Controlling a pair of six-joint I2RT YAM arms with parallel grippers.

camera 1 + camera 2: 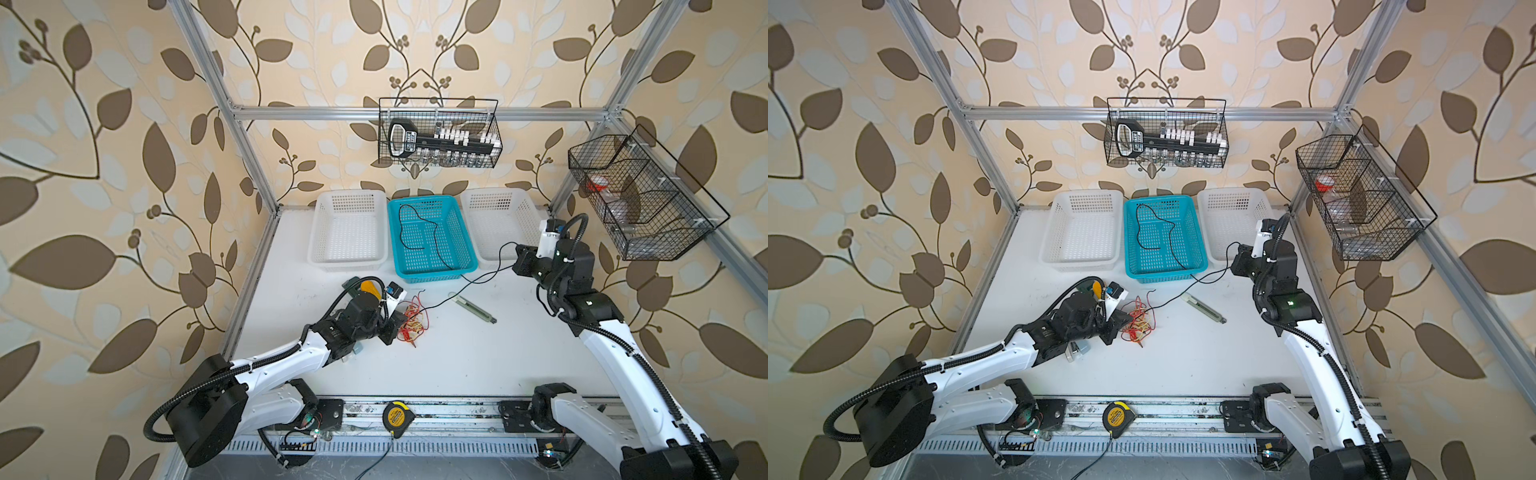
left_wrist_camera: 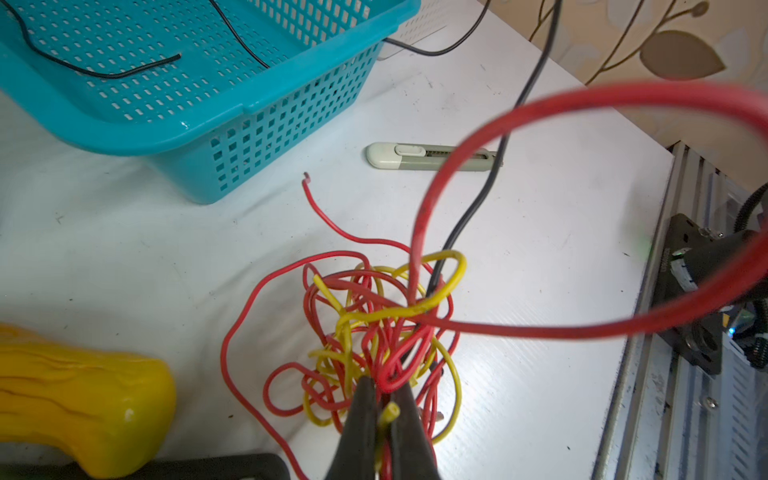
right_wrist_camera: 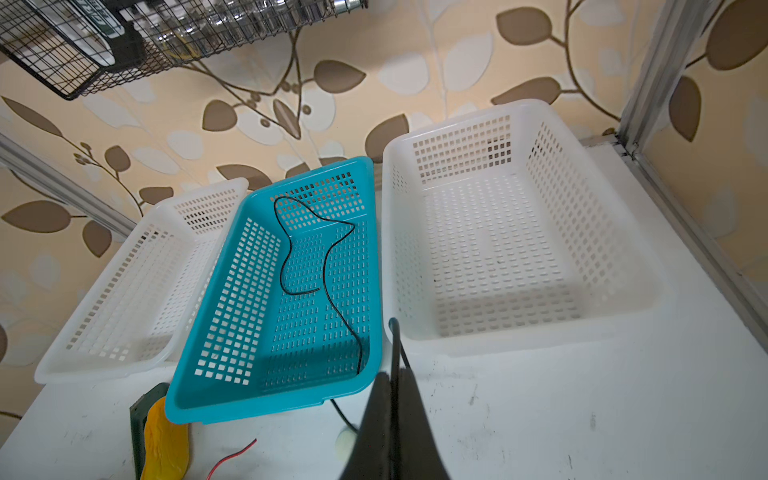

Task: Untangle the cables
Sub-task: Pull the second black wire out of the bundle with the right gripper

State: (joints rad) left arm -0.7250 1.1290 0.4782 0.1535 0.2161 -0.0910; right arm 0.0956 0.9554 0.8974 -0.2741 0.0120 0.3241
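Left gripper (image 2: 384,390): my jaws are clenched on red and yellow strands at the near edge of the heap.
Knotted heap of thin red and yellow wires (image 1: 411,322): lies on the white tabletop (image 1: 457,365), one red end free.
Thin black wire (image 2: 469,216): runs from the knot toward my other arm.
Right gripper (image 3: 395,378): grasping that black wire, raised before the baskets.
Teal perforated plastic basket (image 1: 432,276): black wire inside, going out of sight at the near rim. I cannot tell whether it is the same wire.
Progress: early, I judge. Red and yellow remain unsorted.
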